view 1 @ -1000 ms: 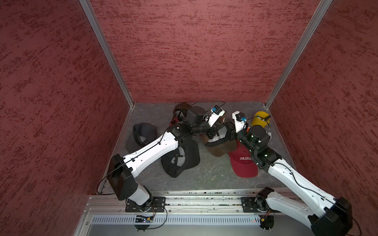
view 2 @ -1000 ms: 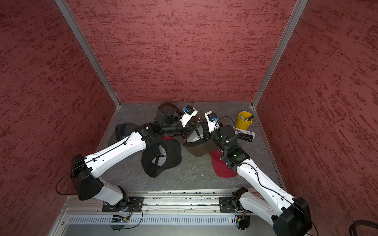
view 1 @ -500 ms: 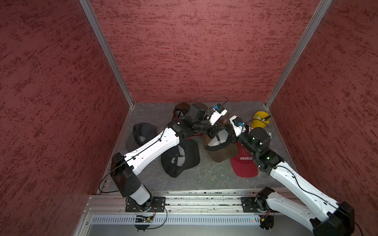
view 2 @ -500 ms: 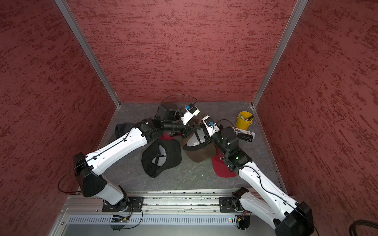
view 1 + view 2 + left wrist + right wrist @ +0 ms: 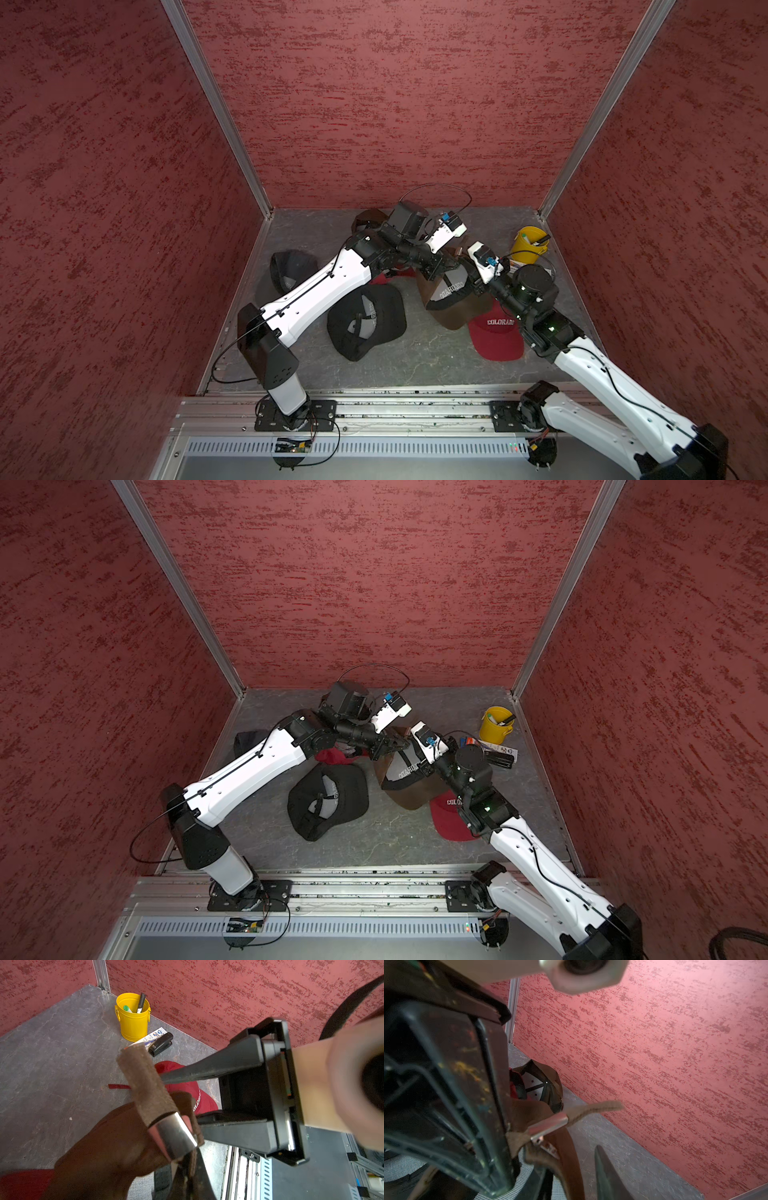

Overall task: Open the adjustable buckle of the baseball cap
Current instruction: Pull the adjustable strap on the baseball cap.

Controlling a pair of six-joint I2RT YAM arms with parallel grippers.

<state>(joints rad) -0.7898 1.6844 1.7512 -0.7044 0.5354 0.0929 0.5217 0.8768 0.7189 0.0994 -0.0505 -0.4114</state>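
Nearest the rail, a black cap (image 5: 365, 324) and a red cap (image 5: 496, 338) are seen lying on the grey surface (image 5: 415, 361). Just beyond them, the brown cap (image 5: 453, 301) is held in the air between both arms. The left hand (image 5: 180, 1101) is clamped on its back band beside the metal buckle (image 5: 174, 1136), through which the suede strap (image 5: 145, 1080) is threaded. The right hand (image 5: 417, 757) is set close by; it is part open. A yellow bucket (image 5: 528, 245) is noted in the far corner.
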